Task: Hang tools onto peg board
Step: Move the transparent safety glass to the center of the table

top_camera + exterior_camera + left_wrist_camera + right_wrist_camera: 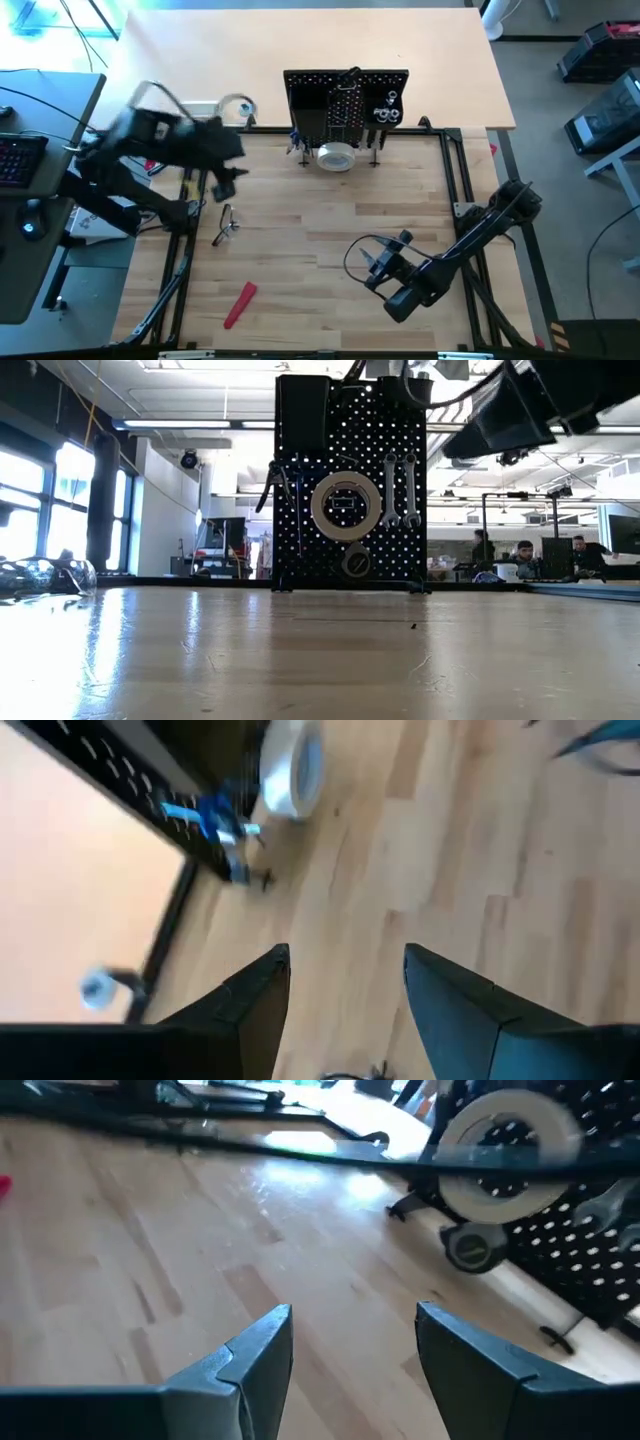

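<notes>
We count the peg board (345, 105) upright at the tabletop's far edge holding tape roll (344, 503) and wrenches (399, 488); red-handled tool (239, 304) unhung; left gripper (226, 182) and right gripper (377, 262) spread, empty.

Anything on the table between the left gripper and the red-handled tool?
Yes. In the high view a small silver tool lies between the left gripper and the red-handled tool; otherwise bare wood.
</notes>
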`<state>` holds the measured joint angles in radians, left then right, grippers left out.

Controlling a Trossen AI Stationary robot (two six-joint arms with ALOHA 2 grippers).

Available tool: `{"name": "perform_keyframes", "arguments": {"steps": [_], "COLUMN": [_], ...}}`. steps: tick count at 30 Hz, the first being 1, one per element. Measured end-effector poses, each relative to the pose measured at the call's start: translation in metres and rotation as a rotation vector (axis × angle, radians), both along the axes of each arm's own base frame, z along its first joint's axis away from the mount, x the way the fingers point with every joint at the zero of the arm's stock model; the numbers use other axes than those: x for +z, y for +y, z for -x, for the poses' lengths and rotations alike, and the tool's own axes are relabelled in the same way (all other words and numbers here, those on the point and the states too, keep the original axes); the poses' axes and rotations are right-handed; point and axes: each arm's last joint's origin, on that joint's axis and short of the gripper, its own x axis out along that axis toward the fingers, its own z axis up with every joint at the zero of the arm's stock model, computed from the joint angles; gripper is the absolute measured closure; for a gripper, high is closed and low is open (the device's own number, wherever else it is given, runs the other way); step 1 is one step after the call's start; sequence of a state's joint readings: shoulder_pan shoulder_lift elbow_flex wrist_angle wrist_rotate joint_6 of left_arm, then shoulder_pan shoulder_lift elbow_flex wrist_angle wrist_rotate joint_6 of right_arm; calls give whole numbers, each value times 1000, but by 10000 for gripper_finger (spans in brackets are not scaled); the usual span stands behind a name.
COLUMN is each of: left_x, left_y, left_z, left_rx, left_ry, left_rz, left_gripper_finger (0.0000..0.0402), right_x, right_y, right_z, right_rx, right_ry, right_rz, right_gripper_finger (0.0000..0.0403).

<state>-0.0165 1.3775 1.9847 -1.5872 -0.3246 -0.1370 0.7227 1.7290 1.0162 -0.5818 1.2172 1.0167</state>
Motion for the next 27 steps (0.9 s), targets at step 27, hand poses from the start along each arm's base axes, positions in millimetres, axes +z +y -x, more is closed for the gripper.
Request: {"name": "perform_keyframes", "arguments": {"steps": [27], "left_x": [-256], "left_y": [-57], "left_z": [39], "left_rx": [564], "left_ry": [230], "left_rz": [236], "left_gripper_finger": [213], "right_x": [-7], "right_y": [2], "right_z": [-10], "right_rx": [90], "right_ry": [136], "right_rz": [-44], "right_gripper_finger": [199]}}
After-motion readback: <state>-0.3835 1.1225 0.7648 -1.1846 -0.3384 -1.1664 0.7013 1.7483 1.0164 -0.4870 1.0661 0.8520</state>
